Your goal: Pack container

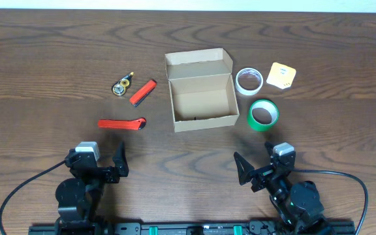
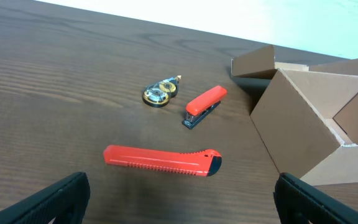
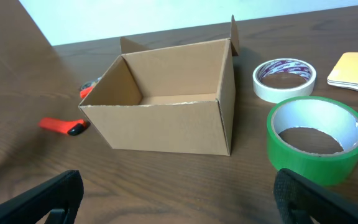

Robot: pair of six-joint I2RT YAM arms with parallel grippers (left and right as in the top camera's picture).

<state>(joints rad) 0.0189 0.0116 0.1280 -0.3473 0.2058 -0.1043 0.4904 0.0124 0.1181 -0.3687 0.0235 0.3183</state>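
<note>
Toward the middle of the surface (image 1: 38,72) the container (image 1: 204,121) stands open and empty, flap back. I judge it light, its thin cardboard walls flexing easily; I'd pinch a side wall at the rim. Left claw (image 2: 188,202) and right claw (image 3: 176,199) gape wide, holding nothing.

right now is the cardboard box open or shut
Open: the cardboard box has its flap lid folded back at the far edge, and the overhead view looks down onto its bare floor.
</note>
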